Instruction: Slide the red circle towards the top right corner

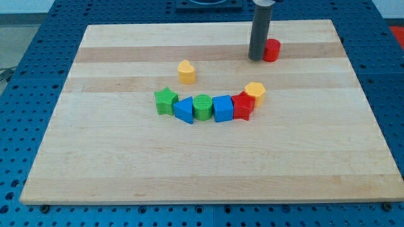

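Hidden: the left side of the red circle (272, 50) is covered by the dark rod, and the rod's top is cut off at the view's top edge.
Hard to see: the shape of the red block (243, 106) in the row is partly covered by the yellow block (255, 92).
Arm: the rod is held straight up; my tip (257, 58) is set on the counter (202, 164), touching the red circle at its 9 o'clock side.
End effector: none is fitted, so nothing can be pinched.
Red circle: found at 1 o'clock on the counter.
Row: green star (165, 100), blue block (184, 110), green circle (202, 106), blue cube (223, 108).
Alone: yellow heart (186, 72), at 11 o'clock from the row.
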You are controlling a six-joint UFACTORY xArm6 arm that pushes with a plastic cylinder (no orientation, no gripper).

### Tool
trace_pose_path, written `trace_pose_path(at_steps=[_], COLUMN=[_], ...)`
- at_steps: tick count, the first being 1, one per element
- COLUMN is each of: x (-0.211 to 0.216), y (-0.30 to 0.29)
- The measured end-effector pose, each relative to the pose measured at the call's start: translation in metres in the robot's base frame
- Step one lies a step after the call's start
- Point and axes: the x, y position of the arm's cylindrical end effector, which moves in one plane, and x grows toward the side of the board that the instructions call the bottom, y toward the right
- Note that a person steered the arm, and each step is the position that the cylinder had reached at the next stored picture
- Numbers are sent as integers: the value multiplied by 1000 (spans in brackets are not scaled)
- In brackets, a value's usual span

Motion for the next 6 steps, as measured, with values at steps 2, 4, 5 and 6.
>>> trace_pose_path(at_steps=[2, 4, 5, 6], x=[-24, -27, -27, -27], y=[38, 48, 66, 70])
